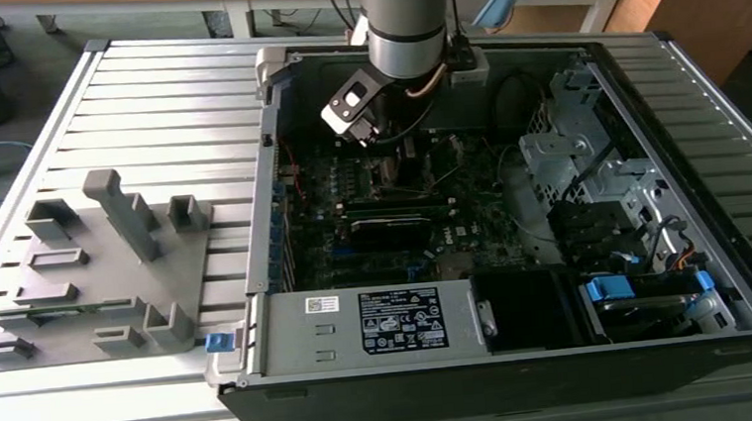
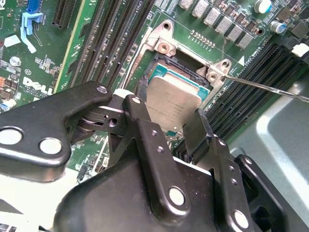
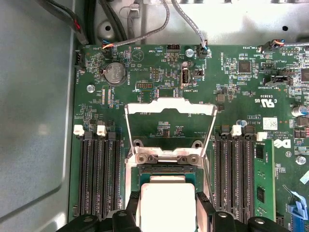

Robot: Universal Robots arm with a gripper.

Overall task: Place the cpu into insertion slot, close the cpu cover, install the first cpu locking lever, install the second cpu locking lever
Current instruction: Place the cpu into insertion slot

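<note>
While the fingers (image 2: 145,130) pinch the cpu (image 2: 174,99) by two sides, it sits low over the insertion slot (image 2: 179,64). I think it is nearly in. The cpu cover (image 3: 169,107) stands open, so closing it and locking it are left.

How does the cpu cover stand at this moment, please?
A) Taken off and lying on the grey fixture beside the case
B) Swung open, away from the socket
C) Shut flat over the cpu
B: in the first wrist view the cpu cover is swung back from the insertion slot, with green board showing through its window, and the metal top of the cpu is uncovered.
</note>
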